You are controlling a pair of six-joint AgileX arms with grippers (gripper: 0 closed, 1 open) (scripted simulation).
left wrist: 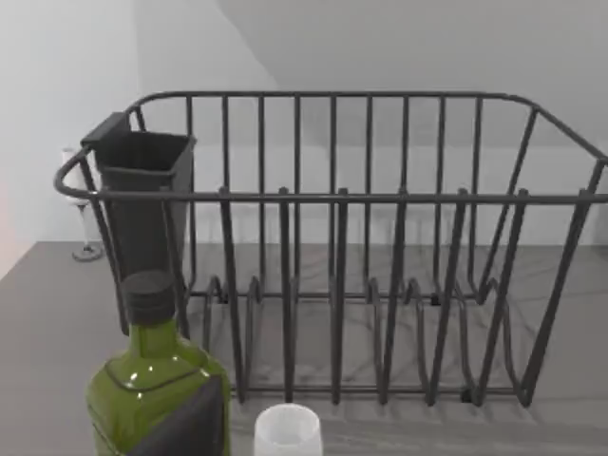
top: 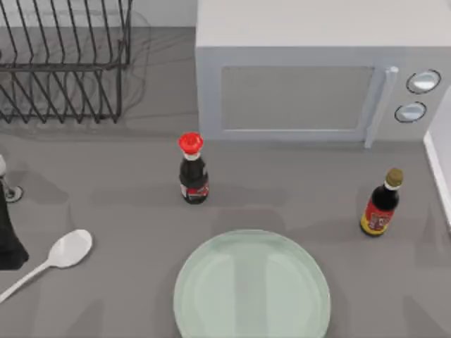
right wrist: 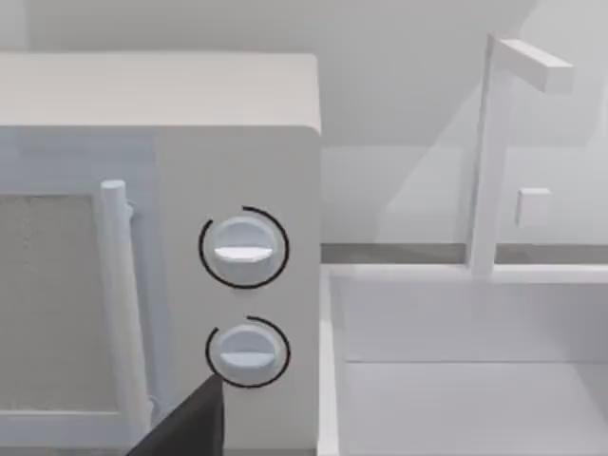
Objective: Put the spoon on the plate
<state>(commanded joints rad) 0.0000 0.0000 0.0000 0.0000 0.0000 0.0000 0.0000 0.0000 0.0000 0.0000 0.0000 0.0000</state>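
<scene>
Top view: bottles (top: 192, 171) behind plate (top: 251, 285).

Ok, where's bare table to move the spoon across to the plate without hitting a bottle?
Bare grey table runs from the spoon rightward to the plate, in front of the red-capped bottle. The plate's face is bare too. It is tighter behind: dish rack, microwave, and the brown-capped bottle at right.

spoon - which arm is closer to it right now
Left. A dark part of the left arm sits at the table's left edge, just beside the spoon. The right arm is over by the microwave, far across the table.
</scene>
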